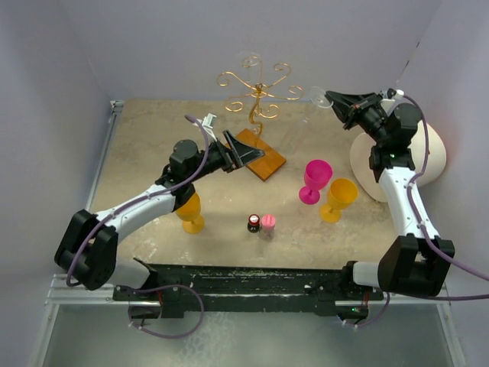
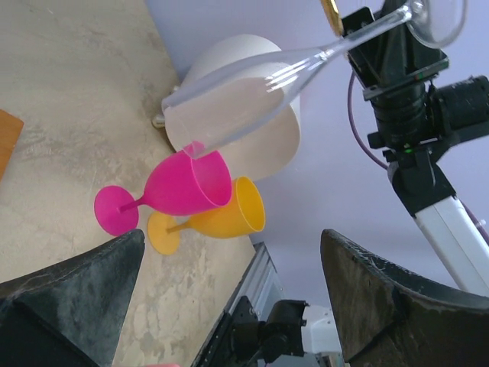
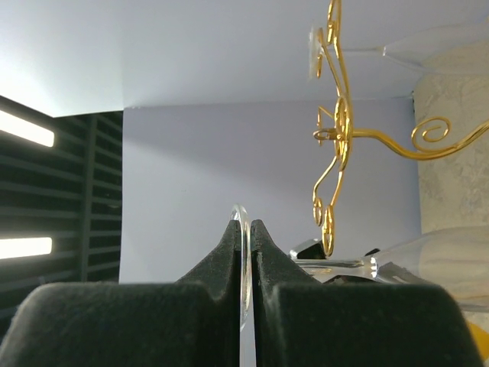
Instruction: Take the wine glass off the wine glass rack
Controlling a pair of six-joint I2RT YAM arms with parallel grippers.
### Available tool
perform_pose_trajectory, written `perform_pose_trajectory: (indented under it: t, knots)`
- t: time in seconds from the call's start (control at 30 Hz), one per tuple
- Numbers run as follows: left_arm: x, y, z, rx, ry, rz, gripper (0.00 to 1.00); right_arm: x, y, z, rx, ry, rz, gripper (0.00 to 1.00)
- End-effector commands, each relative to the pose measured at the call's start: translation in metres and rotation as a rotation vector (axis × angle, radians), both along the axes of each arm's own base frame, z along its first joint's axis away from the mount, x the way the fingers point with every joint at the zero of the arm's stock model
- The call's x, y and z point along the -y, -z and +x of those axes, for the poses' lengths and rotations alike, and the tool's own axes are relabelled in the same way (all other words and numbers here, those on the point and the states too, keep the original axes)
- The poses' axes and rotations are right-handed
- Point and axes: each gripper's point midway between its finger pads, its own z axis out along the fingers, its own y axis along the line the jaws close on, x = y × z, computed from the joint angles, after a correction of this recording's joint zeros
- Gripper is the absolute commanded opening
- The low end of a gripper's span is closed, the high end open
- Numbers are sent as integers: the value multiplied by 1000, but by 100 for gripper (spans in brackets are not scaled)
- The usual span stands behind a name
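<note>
The gold wire wine glass rack (image 1: 257, 86) stands on its brown wooden base (image 1: 258, 155) at the back middle. My right gripper (image 1: 333, 102) is shut on the round foot of a clear wine glass (image 1: 319, 96), just right of the rack's right scroll arm. In the right wrist view the foot (image 3: 243, 229) is pinched between my fingers, and the rack (image 3: 340, 130) is close ahead. The left wrist view shows the glass's bowl (image 2: 229, 95) hanging tilted in the air. My left gripper (image 1: 240, 150) is open and empty over the base. A second clear glass (image 1: 249, 58) hangs on the rack.
A pink goblet (image 1: 315, 180) and a yellow goblet (image 1: 338, 197) stand right of centre. Another yellow goblet (image 1: 189, 212) stands under my left arm. Two small bottles (image 1: 260, 222) stand at front centre. A white round object (image 1: 397, 164) leans at the right wall.
</note>
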Motion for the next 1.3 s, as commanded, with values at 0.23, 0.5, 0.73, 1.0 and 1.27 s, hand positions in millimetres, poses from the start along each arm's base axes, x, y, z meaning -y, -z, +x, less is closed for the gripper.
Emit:
perform_pose_trajectory:
  t: [0.23, 0.5, 0.73, 1.0, 1.27]
  knots:
    - [32, -27, 29, 70, -38, -176, 99, -10, -62, -42, 154, -59, 32, 0]
    - [49, -40, 31, 103, 18, -273, 99, -12, -71, -49, 169, -73, 42, 0]
    - [58, -53, 31, 125, 74, -339, 99, -13, -73, -53, 169, -85, 52, 0]
    - [64, -52, 25, 92, 113, -371, 99, -13, -76, -54, 173, -81, 58, 0]
    - [58, -46, 22, 47, 78, -336, 99, -12, -82, -53, 186, -72, 58, 0]
